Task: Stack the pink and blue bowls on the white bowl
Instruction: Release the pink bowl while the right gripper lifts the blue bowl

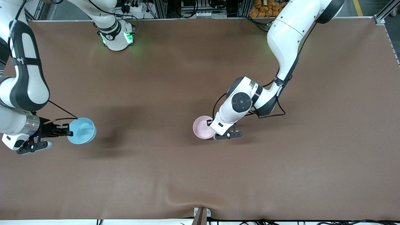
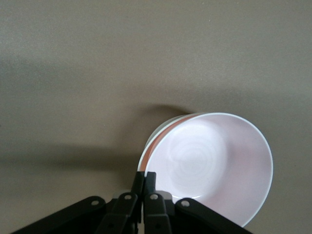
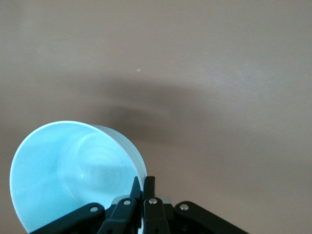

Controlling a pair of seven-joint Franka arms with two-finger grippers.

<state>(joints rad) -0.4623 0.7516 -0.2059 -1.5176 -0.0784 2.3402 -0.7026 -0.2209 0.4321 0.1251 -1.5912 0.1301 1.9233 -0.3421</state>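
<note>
The pink bowl (image 1: 203, 126), nested in the white bowl (image 2: 158, 134) mid-worktop, is pinched by the left gripper (image 1: 214, 135); the blue bowl (image 1: 82, 130) is held rim-clamped by the right gripper (image 1: 69, 132) near the right arm's worktop edge, ready for stacking

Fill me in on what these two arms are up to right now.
Each arm has a bowl pinched by the rim in closed jaws. The left gripper has the pink bowl, which sits in the white bowl near the table's middle. The right gripper holds the blue bowl tilted above the table at the right arm's end, not yet stacked.
</note>
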